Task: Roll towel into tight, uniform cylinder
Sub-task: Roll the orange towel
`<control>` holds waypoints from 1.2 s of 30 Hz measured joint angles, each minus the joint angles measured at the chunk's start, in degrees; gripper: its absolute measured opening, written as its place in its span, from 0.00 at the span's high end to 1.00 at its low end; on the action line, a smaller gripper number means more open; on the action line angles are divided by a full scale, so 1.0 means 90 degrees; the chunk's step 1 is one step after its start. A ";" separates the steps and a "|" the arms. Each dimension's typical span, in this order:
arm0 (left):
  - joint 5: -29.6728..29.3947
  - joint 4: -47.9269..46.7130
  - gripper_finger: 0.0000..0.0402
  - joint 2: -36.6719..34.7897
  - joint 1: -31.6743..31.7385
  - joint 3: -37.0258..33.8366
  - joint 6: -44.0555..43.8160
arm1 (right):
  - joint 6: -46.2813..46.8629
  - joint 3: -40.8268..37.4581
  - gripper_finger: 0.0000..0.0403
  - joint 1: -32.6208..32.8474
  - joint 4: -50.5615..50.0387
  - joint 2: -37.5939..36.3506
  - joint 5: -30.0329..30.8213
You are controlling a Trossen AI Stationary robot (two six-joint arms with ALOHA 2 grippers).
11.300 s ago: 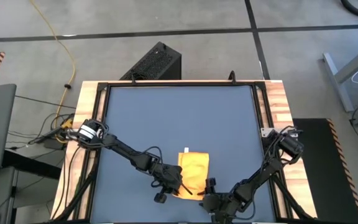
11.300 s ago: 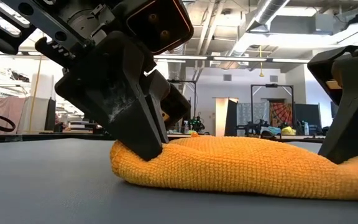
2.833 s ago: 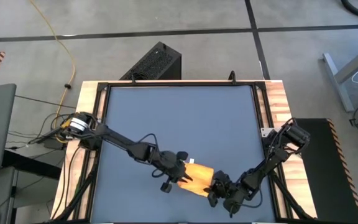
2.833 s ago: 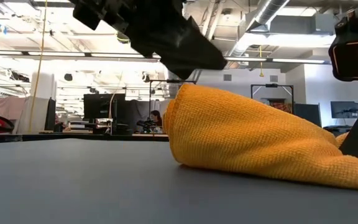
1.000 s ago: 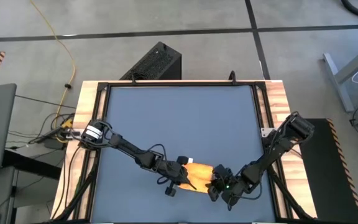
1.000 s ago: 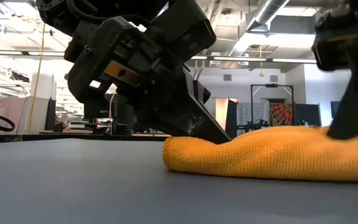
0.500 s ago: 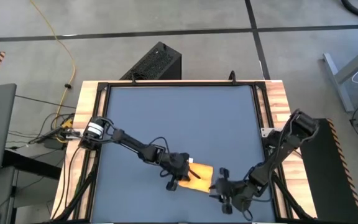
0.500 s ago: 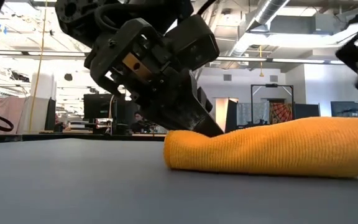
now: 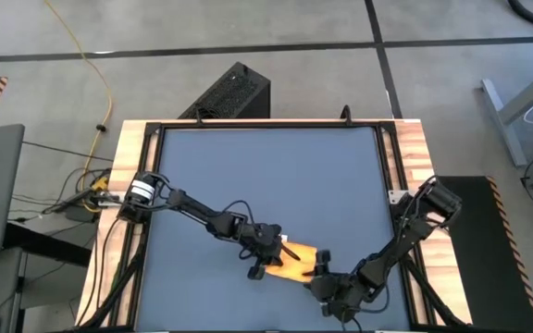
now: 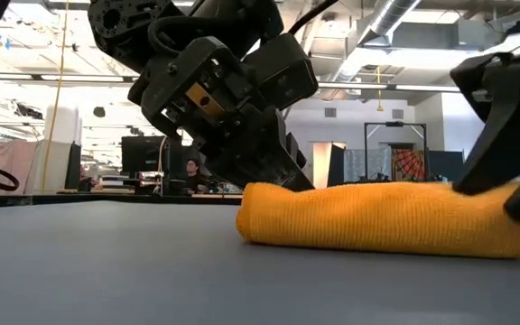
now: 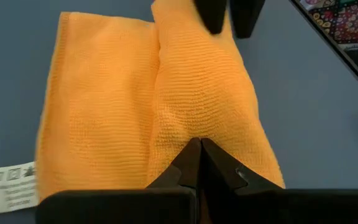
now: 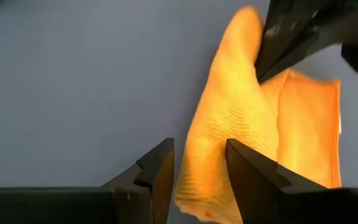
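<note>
The towel [image 9: 296, 263] is seen lying on the dark blue mat [image 9: 266, 176] near the front edge of the desk [image 9: 413, 148], between the two arms, partly rolled into a low, thick bundle. In the low view the towel [image 10: 377, 219] is shown as a long rounded roll resting flat on the mat, its right end cut off behind the dark body of the right arm. The left tool [image 9: 276, 250] is set against the left end of the towel, its fingers closed tip to tip; in the left wrist view the left tool [image 11: 199, 147] is pressed point-first onto the raised fold, and no cloth can be seen pinched between the tips. A flatter layer of the towel [image 11: 104, 112] is spread beside the fold, and a small white tag [image 11: 8, 184] is visible at its edge (the print on it cannot be read). The right tool [image 9: 320, 276] is placed at the opposite, right-hand end of the towel with its fingers parted; in the right wrist view the right tool [image 12: 197, 163] straddles that end of the towel [image 12: 238, 118], though actual contact with the cloth cannot be made out. From above, much of the towel is hidden beneath both tools. A person [image 10: 190, 173] is faintly seen in the room beyond the desk.
</note>
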 joint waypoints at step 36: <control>0.0848 -0.0544 1.00 -0.0209 0.0429 -0.0007 0.0248 | 0.3789 -0.0644 0.95 -0.0989 -0.0457 -0.1124 -0.1197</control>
